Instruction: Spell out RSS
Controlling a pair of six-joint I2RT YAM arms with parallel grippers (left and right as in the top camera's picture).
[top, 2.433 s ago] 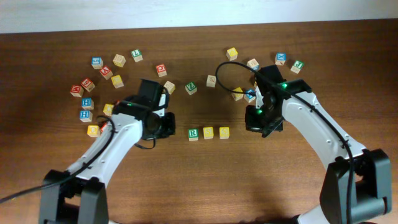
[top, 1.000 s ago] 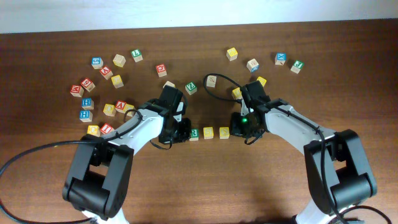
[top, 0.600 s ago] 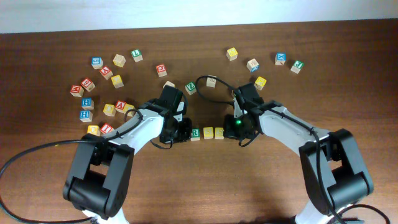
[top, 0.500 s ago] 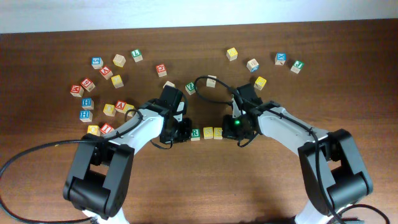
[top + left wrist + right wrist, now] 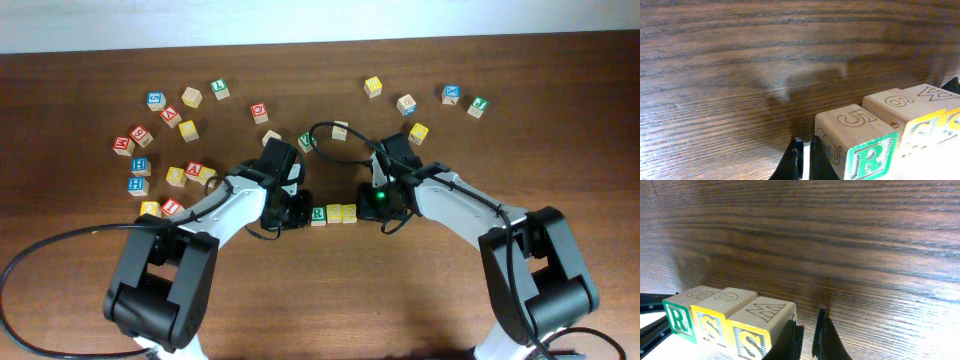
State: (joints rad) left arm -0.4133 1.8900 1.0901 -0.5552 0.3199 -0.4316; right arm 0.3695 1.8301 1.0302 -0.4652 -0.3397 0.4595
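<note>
The three cubes stand in a tight row at the table's middle: the green R cube (image 5: pixel 318 214), then two yellow S cubes (image 5: pixel 334 213) (image 5: pixel 349 212). My left gripper (image 5: pixel 298 212) is shut and empty, its side against the R cube (image 5: pixel 865 155); its fingertips (image 5: pixel 817 160) rest low at the table. My right gripper (image 5: pixel 368 208) is shut and empty, pressed against the outer S cube (image 5: pixel 760 330). The right wrist view shows the middle S cube (image 5: pixel 715 320) and the R cube (image 5: pixel 680 317) touching in line.
Several loose letter cubes lie scattered at the back left (image 5: pixel 165 115) and back right (image 5: pixel 452 95). A green V cube (image 5: pixel 307 141) and a pale cube (image 5: pixel 340 130) sit just behind the row. A yellow cube (image 5: pixel 418 132) lies by the right arm.
Both grippers have moved inward along the row. The gaps between the R and S cubes have closed, and the cubes now touch.
</note>
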